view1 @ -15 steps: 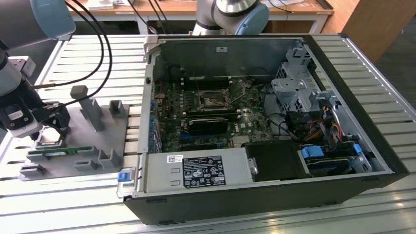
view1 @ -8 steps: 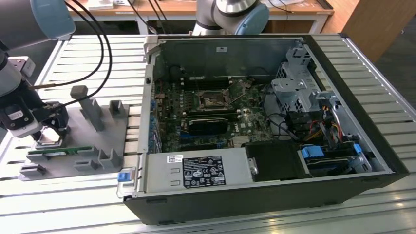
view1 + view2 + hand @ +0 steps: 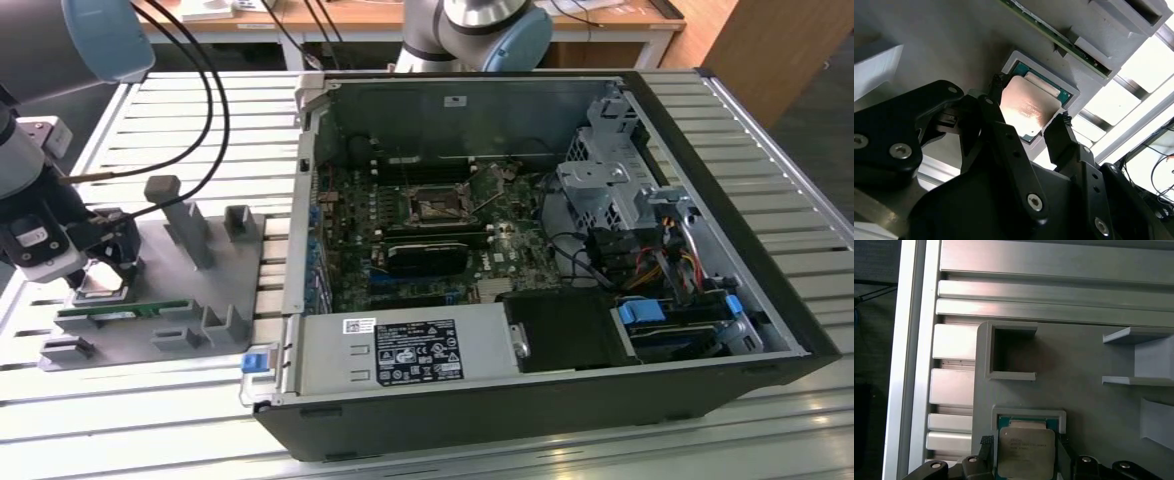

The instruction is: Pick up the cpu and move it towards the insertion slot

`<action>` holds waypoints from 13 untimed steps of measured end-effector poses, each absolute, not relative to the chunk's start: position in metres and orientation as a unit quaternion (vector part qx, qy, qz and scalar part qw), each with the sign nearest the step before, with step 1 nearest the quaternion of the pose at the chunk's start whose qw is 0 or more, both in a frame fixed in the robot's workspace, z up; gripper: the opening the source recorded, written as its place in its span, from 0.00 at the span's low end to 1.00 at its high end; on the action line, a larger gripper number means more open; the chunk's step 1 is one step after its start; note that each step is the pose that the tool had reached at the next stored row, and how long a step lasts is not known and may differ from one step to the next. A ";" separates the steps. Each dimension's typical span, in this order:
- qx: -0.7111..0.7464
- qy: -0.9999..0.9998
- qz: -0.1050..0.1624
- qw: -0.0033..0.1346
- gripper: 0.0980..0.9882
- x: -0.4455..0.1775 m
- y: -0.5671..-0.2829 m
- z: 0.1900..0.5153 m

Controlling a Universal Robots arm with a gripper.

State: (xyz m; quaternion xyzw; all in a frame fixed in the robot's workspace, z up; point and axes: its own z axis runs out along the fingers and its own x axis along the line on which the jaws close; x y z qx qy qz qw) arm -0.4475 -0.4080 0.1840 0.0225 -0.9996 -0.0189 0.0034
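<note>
Location of cpu (image 3: 1026, 452): flat in a square walled recess (image 3: 1029, 413) of the grey tray (image 3: 1081, 340), silvery top upward, green rim visible along one side. Kept square by the close-fitting recess walls, presumably to present the same two edges to the gripper on every cycle.

State of gripper (image 3: 1030, 101): lowered over the recess, black fingertips (image 3: 1061, 132) open on either side of the cpu in both wrist views. Judged as still open around the cpu, leaving the metal top untouched. No clear lift from the recess discernible; treat as not yet grasped.

Surroundings on tray: beside the cpu recess, an empty rectangular recess (image 3: 1011, 352); toward the tray edge, a long green memory stick (image 3: 120, 311) lying in its own holder. Upright grey posts (image 3: 198, 232) further along, apparently shaped for other parts.

Location of insertion slot (image 3: 437, 205): on the motherboard (image 3: 347, 270) inside the open computer case (image 3: 441, 425), well apart from the tray, toward the exterior view's right. Case laid on its side on the slatted counter (image 3: 147, 405), presumably to allow approach from above.
</note>
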 end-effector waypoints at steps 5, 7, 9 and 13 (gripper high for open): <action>0.022 -1.000 -0.019 0.003 0.58 -0.448 -0.408 0.183; 0.023 -1.000 -0.019 0.003 0.58 -0.448 -0.408 0.183; 0.022 -1.000 -0.019 0.003 0.56 -0.448 -0.408 0.183; 0.022 -1.000 -0.019 0.003 0.50 -0.448 -0.408 0.183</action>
